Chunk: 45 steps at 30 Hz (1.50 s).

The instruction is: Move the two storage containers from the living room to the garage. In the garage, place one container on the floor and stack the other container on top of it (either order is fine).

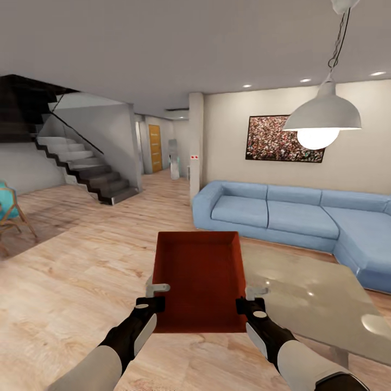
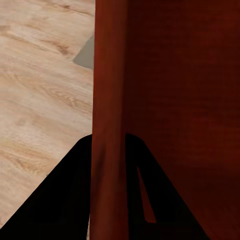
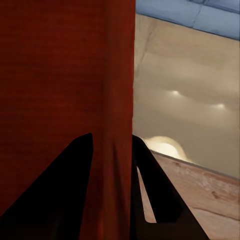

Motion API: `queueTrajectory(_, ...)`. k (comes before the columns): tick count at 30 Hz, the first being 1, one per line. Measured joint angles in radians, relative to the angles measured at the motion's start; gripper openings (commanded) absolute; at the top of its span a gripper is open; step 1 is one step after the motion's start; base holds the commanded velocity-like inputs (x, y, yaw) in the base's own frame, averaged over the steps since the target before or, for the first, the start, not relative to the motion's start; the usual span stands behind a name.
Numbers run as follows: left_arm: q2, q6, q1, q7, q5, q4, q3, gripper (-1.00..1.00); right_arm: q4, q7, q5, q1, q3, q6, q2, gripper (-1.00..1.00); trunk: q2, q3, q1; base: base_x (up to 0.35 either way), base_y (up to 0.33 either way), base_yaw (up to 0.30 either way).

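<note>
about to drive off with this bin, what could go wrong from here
1. The storage container is held only by its two side walls, the left claw and right claw each pinching a thin wall near the near end. Its far end hangs unsupported, so it might tip or slip on a jolt.
2. The glass coffee table sits close at the right, with the blue sofa behind; a turn that way could clip the container or right arm.
</note>
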Motion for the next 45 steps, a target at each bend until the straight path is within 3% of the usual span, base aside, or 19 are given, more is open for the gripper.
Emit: queueTrajectory(45,0.000,-0.002,0.000,0.000,0.000,0.001,0.000,-1.00,0.000,0.000,0.000,0.000,0.000,-0.002,0.000,-1.00,0.000,0.000,0.000,0.000,0.000,0.300)
